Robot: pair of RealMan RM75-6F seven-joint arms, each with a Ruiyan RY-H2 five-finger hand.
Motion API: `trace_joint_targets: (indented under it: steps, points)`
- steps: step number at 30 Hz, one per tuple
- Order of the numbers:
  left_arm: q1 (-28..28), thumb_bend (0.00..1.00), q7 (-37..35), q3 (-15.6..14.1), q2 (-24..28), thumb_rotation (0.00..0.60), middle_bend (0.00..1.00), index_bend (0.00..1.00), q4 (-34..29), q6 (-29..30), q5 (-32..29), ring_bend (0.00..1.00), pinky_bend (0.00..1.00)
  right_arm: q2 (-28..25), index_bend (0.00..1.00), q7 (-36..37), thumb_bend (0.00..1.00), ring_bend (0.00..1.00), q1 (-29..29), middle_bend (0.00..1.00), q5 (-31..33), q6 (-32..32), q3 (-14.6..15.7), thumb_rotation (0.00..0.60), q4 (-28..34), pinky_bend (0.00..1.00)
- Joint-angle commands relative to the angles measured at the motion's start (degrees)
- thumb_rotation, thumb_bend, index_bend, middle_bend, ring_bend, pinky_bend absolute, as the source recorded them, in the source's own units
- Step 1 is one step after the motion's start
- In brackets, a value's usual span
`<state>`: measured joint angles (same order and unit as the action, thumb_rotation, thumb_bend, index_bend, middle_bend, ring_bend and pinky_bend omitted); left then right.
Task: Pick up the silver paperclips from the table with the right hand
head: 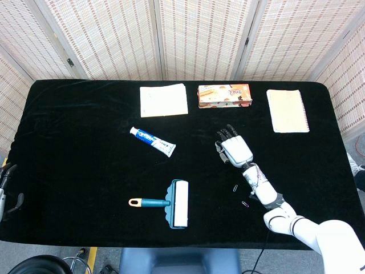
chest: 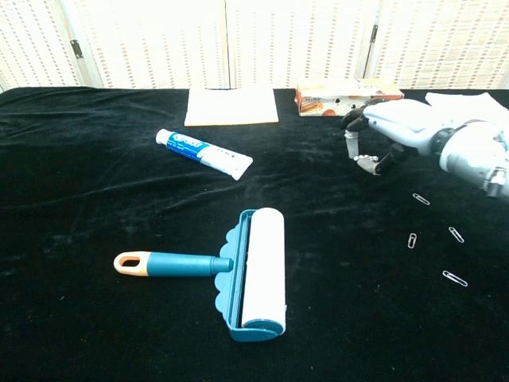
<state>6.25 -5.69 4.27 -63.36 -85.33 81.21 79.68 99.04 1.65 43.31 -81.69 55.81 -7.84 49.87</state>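
Note:
Several silver paperclips lie on the black cloth at the right: four show in the chest view, and two (head: 236,188) (head: 246,204) show in the head view. My right hand (chest: 382,135) (head: 234,149) hovers low, left of them, palm down, fingers curved toward the cloth. Its thumb and index fingertip meet, and I see nothing between them. The spot under the thumb is hidden. My left hand (head: 5,188) is mostly cut off at the table's left edge, empty, fingers apart.
A toothpaste tube (chest: 204,153) and a teal lint roller (chest: 254,270) lie left of the hand. A white pad (head: 163,100), a snack box (head: 224,95) and a beige notebook (head: 287,111) line the far edge.

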Motion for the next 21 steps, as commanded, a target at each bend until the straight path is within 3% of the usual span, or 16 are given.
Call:
trace_joint_targets:
  steps: [1, 10, 21]
  points:
    - [0.04, 0.56, 0.26, 0.05, -0.06, 0.600, 0.06, 0.03, -0.11, 0.01, 0.04, 0.07, 0.00, -3.06, 1.00, -1.70, 0.68, 0.12, -2.12, 0.21, -0.69, 3.04, 0.72, 0.600, 3.93, 0.00]
    - [0.41, 0.56, 1.38, 0.07, -0.33, 0.600, 0.06, 0.03, -0.36, -0.39, 0.32, 0.07, 0.00, -11.94, 1.00, -1.73, 0.68, 0.12, -7.24, 0.21, -1.63, 6.90, 3.30, 0.600, 16.67, 0.00]
    - [0.63, 0.56, 2.56, 0.14, -0.67, 0.600, 0.06, 0.03, -0.50, -0.74, 0.08, 0.07, 0.00, -15.38, 1.00, -0.10, 0.68, 0.12, -10.07, 0.21, -2.84, 7.24, 5.82, 0.600, 22.06, 0.00]
